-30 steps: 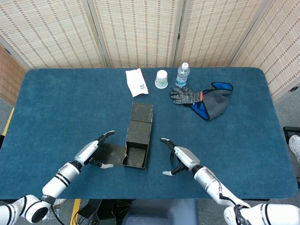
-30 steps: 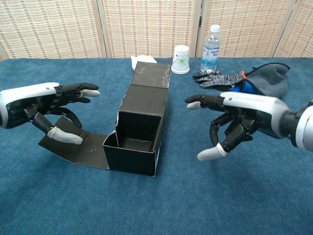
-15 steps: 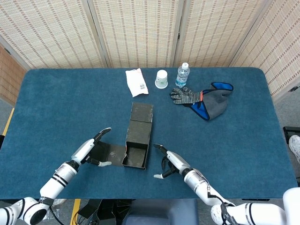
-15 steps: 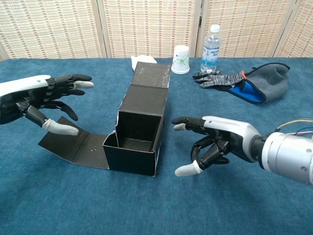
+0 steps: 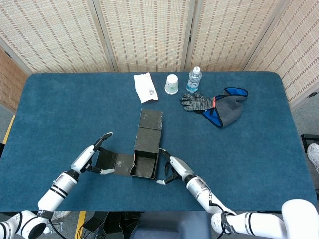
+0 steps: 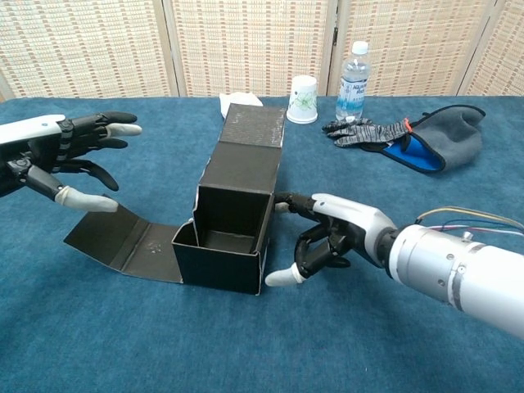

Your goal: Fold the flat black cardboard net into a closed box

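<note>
Since a second ago, right hand [image 6: 327,241] has slid to the box [image 6: 232,219], fingertips against its 3 o'clock wall, fingers apart, gripping nothing. Left hand [image 6: 70,160] hovers spread at 9 o'clock above the flap [image 6: 119,237]. Box sits mid-bench [image 5: 60,109].

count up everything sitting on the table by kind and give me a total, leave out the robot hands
Black cardboard box: 1
White packet: 1
Paper cup: 1
Water bottle: 1
Dark knit glove: 1
Grey and blue cloth item: 1
Total: 6
</note>
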`<state>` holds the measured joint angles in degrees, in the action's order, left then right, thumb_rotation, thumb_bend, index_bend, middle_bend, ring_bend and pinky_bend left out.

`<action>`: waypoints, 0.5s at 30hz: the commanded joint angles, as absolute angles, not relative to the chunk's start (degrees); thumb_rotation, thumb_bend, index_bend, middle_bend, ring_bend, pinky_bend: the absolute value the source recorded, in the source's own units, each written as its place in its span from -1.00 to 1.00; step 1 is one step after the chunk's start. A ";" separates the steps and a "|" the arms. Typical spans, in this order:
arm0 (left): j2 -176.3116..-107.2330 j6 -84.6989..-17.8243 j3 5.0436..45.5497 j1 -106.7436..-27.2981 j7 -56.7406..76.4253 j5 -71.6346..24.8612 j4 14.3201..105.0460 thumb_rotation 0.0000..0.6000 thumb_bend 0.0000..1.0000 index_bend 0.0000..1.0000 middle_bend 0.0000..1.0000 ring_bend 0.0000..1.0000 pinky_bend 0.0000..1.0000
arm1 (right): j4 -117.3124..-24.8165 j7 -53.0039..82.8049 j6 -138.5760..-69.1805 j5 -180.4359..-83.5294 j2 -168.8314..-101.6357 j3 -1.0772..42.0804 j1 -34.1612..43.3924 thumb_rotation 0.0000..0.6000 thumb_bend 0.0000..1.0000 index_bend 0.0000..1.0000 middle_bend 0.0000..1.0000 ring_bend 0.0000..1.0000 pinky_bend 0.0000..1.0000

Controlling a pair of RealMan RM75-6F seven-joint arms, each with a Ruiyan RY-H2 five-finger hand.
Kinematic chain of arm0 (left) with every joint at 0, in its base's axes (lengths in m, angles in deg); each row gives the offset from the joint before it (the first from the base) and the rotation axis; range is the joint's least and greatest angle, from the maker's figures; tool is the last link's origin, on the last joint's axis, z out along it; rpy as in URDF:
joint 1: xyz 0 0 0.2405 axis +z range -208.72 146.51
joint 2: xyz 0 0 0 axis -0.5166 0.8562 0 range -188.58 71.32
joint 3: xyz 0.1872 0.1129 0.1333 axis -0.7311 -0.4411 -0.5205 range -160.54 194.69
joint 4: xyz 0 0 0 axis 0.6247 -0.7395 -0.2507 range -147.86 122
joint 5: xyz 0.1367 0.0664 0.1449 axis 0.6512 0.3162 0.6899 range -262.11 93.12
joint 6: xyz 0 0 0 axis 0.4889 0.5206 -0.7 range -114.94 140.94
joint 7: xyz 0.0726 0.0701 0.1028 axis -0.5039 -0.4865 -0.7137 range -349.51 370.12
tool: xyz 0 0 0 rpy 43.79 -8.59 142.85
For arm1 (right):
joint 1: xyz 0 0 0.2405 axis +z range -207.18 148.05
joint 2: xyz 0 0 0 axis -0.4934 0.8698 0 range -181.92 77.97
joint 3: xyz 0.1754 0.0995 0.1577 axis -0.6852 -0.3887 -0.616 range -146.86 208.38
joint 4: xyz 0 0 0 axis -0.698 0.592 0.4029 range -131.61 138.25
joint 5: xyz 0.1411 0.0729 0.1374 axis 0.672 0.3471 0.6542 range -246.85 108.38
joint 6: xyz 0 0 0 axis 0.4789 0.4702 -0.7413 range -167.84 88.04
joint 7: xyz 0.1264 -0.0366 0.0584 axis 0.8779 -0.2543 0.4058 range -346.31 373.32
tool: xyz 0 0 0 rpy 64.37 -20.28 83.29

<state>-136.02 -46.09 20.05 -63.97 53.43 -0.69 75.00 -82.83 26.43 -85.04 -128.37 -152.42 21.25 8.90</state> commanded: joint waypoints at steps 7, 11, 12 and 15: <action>-135.33 -46.82 20.18 -63.41 54.80 -0.03 74.54 1.00 -0.77 -1.00 -1.00 -1.00 -0.36 | -79.49 25.62 -85.32 -129.35 -156.42 20.36 9.36 1.00 -1.00 -1.00 -0.95 0.17 0.82; -135.25 -46.95 20.20 -63.21 55.42 0.11 74.34 1.00 -0.77 -1.00 -1.00 -1.00 -0.36 | -77.96 25.24 -87.48 -129.08 -159.09 19.50 8.79 1.00 -0.96 -1.00 -0.80 0.22 0.86; -135.24 -47.04 20.22 -63.15 55.51 0.14 74.31 1.00 -0.77 -1.00 -1.00 -1.00 -0.36 | -77.51 25.01 -88.22 -129.08 -159.81 19.29 8.64 1.00 -0.92 -1.00 -0.76 0.24 0.87; -135.20 -47.49 20.46 -62.88 55.79 0.00 74.30 1.00 -0.78 -1.00 -1.00 -1.00 -0.36 | -75.38 23.80 -90.91 -129.14 -162.54 18.56 8.23 1.00 -0.57 -0.87 -0.56 0.35 0.94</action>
<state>-135.21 -47.45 20.42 -62.93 55.75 0.04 74.31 -76.62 24.54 -89.66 -129.17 -161.09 19.14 8.59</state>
